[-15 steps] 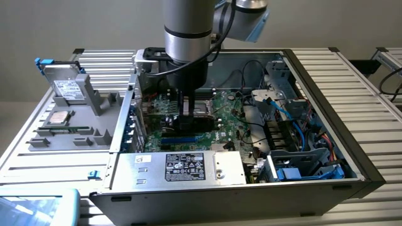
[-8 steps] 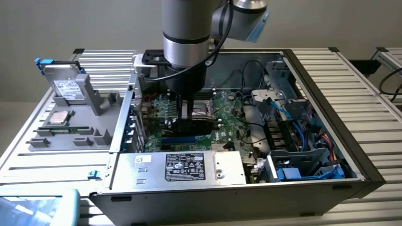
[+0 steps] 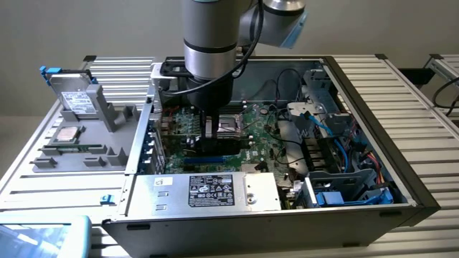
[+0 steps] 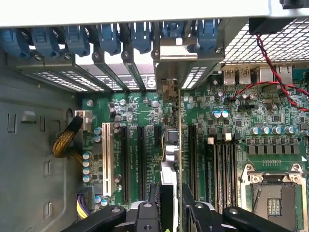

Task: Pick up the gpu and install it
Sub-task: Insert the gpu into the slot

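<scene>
**Layout.** The slatted aluminium surface (image 3: 401,91) carries an open steel computer case (image 3: 401,177), matt black outside and bare grey inside. The arm (image 3: 209,32), a smooth grey cylinder, descends into the case at 12 o'clock in the exterior view. A boxy silver power supply (image 3: 208,191) sits at 6 o'clock. The green motherboard (image 3: 258,134) covers the case floor.

**Task item.** The gpu (image 4: 171,154) stands on edge inside the case, over the long black expansion slots (image 4: 141,159). It is a thin, rigid card. Its bent metal bracket (image 4: 176,48) reaches the rear wall, beside the blue plastic retention clips (image 4: 108,38).

**Tool state.** The tool (image 4: 173,215) is narrow, its black fingers pressed on both faces of the card. In the exterior view the tool (image 3: 215,137) hangs just above the board.

**Hazards (judged).**
- Whether the card edge sits in a slot cannot be confirmed. Downward force off-line could chip the connector or flex the board.
- The bracket may catch on the rear frame and tilt the card.
- The thin red wire (image 4: 270,63) lies near and could snag.
</scene>
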Robot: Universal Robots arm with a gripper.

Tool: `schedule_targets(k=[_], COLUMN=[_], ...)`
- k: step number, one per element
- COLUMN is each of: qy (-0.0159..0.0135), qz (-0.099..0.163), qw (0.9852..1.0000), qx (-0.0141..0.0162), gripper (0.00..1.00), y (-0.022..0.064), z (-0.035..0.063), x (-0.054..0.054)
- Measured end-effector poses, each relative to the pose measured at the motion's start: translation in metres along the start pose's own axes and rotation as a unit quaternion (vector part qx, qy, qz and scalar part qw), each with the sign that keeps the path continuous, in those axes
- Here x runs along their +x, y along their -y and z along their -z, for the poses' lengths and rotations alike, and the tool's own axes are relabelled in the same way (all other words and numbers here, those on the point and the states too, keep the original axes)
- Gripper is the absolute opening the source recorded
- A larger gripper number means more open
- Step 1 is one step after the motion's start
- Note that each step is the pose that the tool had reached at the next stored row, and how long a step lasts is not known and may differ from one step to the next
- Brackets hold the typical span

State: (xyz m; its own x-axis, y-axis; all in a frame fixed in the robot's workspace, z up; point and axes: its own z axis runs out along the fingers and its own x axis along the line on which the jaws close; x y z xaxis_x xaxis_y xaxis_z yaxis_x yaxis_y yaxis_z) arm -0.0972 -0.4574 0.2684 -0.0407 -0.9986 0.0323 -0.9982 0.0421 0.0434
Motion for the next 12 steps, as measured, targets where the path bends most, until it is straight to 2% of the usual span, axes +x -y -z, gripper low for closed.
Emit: schedule_targets(k=[12], qy=[0.0001], qz=[0.000], qw=[1.0000], qx=[0.0000], gripper=[0.28], y=[-0.0047], z=[-0.0043], x=[0.0001])
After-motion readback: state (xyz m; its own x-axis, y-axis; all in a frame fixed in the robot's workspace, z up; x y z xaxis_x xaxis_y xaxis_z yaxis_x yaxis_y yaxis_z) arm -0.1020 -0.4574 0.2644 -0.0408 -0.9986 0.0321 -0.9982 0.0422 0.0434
